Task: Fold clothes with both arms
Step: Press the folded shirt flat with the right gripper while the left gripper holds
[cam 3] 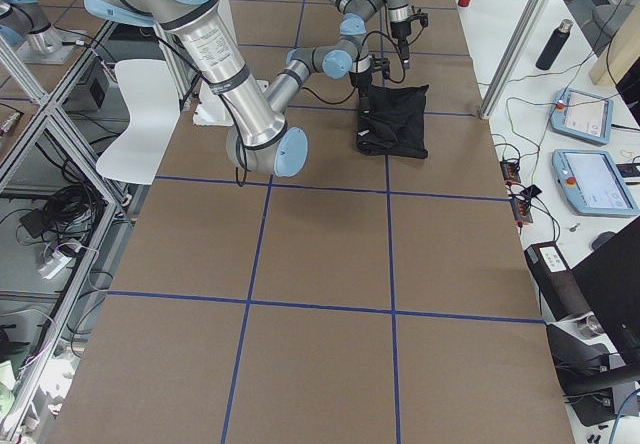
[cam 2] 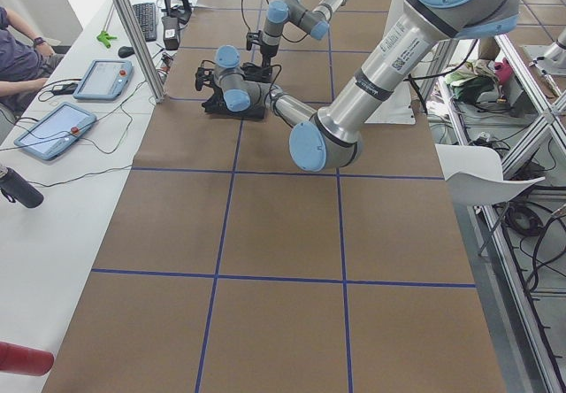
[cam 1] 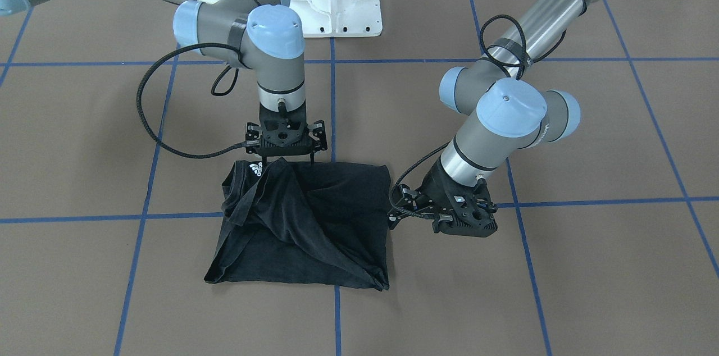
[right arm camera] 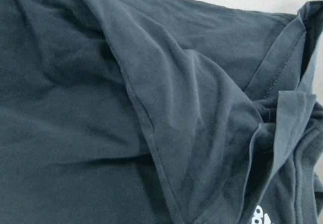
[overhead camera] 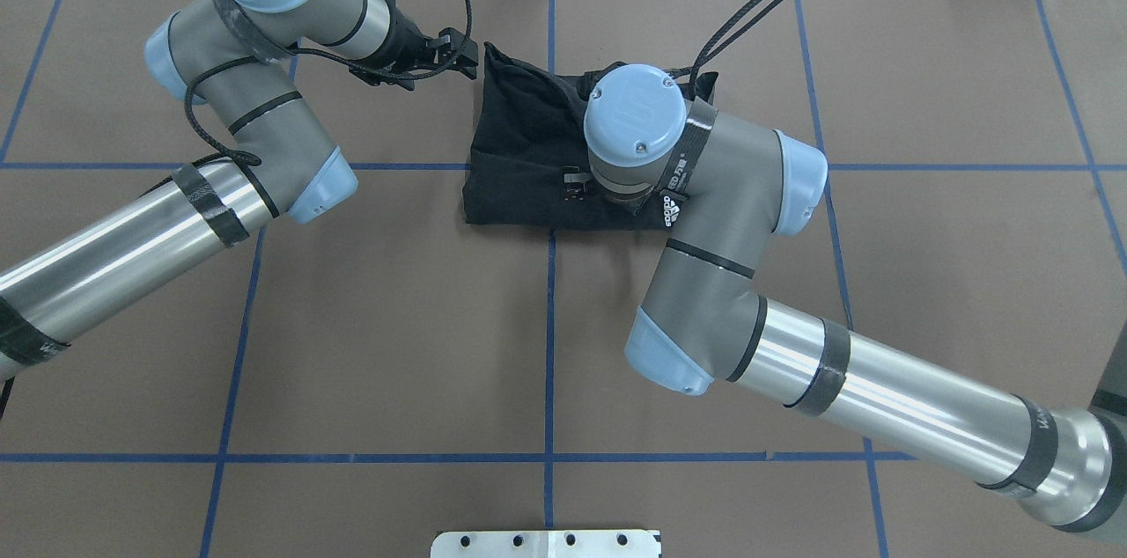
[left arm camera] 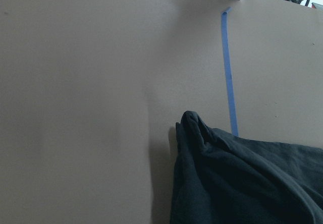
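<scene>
From across the table, the black T-shirt (cam 1: pixel 314 215) lies on the brown table (cam 1: pixel 561 288) as a rough rectangular packet over a blue tape line (cam 1: pixel 337 316). A loose flap runs diagonally across its top, and the small white Adidas logo (cam 1: pixel 256 169) shows at the corner nearest the robot. The right gripper (cam 1: pixel 287 160) points straight down at the shirt's robot-side edge, its thin fingers spread and nothing visibly between them. The left gripper (cam 1: pixel 392 214) hovers above the table, just beside the shirt's side edge, with its jaws parted and empty.

From overhead, the left gripper's fingertips are next to the shirt's far corner, apart from the cloth. The right arm's wrist (overhead camera: pixel 634 131) covers its own gripper and much of the shirt.

The two side views show the shirt small and far off, beneath and beside the two wrists. They add nothing about the jaws.

The left wrist camera sees a bunched corner of dark fabric on bare table, with no finger in view. The right wrist camera is filled with creased cloth, a hem ridge and a sliver of the logo.

The folding looks well along, at a tidying or final-fold stage. The next move likely calls for each gripper to pinch an edge so that the loose flap is drawn flat without dragging the packet.
</scene>
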Motion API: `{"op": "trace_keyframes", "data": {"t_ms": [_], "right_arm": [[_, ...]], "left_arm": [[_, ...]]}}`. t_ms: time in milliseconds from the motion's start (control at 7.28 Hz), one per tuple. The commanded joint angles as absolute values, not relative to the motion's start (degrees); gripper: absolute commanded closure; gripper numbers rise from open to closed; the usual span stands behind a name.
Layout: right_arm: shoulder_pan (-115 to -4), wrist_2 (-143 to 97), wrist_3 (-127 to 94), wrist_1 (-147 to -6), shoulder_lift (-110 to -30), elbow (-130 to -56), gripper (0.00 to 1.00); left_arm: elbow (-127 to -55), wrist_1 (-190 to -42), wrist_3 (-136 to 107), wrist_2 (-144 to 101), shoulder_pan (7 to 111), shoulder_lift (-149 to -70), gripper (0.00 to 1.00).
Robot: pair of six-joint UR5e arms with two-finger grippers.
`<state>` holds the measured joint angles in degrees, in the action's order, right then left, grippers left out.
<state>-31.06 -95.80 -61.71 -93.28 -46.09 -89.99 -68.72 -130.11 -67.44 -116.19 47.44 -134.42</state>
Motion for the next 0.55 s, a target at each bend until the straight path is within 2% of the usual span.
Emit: {"op": "trace_keyframes", "data": {"t_ms": [0, 137, 412], "right_arm": [[-26.7, -88.5, -59.5, -97.0, -45.2, -90.9, 0.01], [-26.8, -87.6, -58.6, -97.2, -45.3, -90.7, 0.18], [-27.5, -86.5, -52.6, -96.9, -45.4, -90.3, 0.26]], "left_arm": [[-68.7, -130.8, -67.4, -116.2, 47.5, -133.8, 0.00], [-68.8, -130.9, -67.4, -116.2, 47.5, -133.6, 0.00], [-68.8, -130.9, -67.4, -116.2, 47.4, -133.6, 0.00]]}}
